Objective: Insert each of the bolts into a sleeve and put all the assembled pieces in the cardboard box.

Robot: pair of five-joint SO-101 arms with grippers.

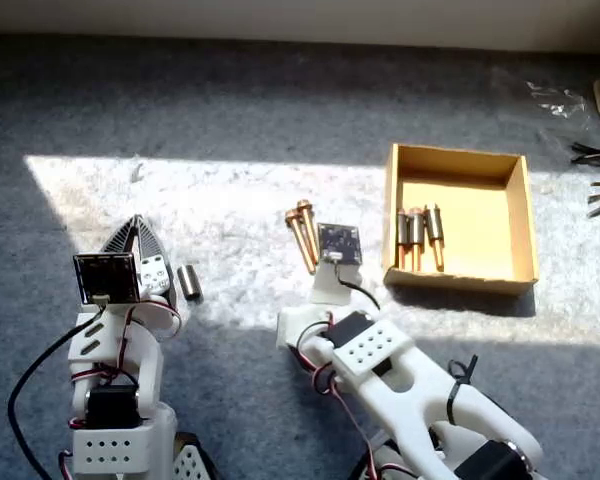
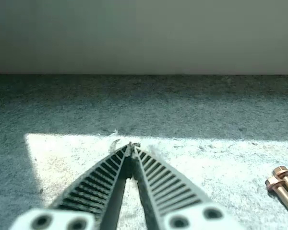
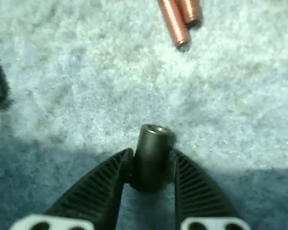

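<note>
Dark metal cylinder sleeve [image 1: 189,282] lies loose on grey carpet [image 1: 230,130], just beside left gripper [image 1: 137,222], jaws closed on nothing. Two copper flanged bolts [image 1: 302,235] lie parallel in middle, shanks toward right gripper [image 3: 151,155], nearer, low, clamping second dark sleeve [image 3: 154,141], bore toward them. Cardboard box [image 1: 529,220] far right.

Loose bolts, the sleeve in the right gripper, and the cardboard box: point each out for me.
loose bolts [image 1: 306,240], high view, mid-shaft of the pair
sleeve [image 3: 152,155], right wrist view, its side wall
cardboard box [image 1: 480,215], high view, bare floor inside
</note>
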